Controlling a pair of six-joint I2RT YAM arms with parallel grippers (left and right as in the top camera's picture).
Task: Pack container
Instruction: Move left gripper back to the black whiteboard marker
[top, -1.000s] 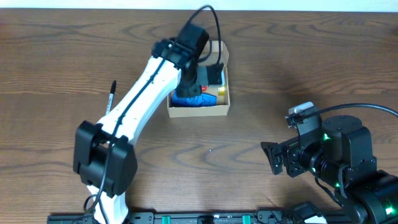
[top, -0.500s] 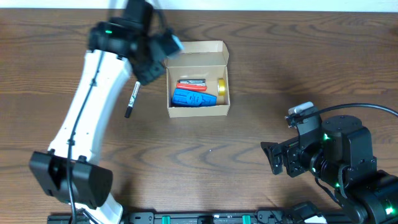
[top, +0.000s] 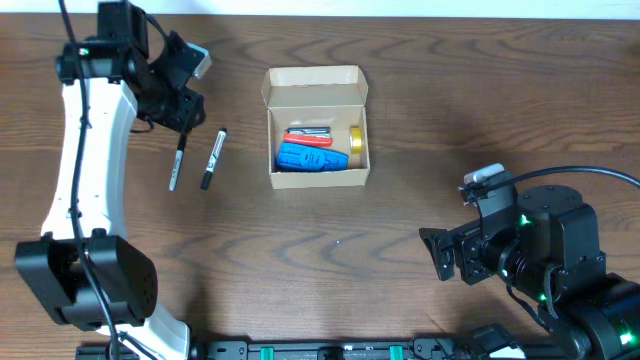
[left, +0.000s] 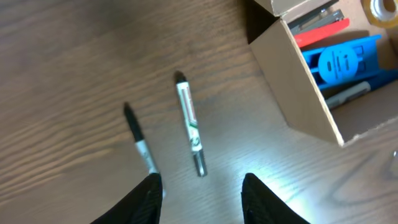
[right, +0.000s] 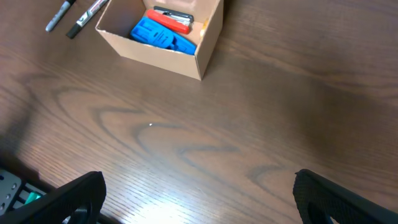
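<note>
Cardboard box (top: 318, 180) stands open near the middle of the table (top: 420, 120) in the overhead view, its flap raised at the far side. Inside it you see a blue object (top: 305, 157), a red one (top: 308, 137) and a yellow one (top: 355, 140). To its left lie the nearer pen (top: 212, 158) and the farther pen (top: 176, 162) — side by side, not touching. Your left gripper (top: 183, 100) is close to them, and the right gripper (top: 440, 257) is well apart. In the left wrist view the fingers are spread, with nothing between. In the right wrist view the fingers are wide apart too — empty.

Tan container (top: 318, 179); inside, a blue object (top: 303, 157), a red object (top: 308, 137), a yellow roll (top: 355, 140). Desk (top: 330, 260): dark brown, wood-grained.
</note>
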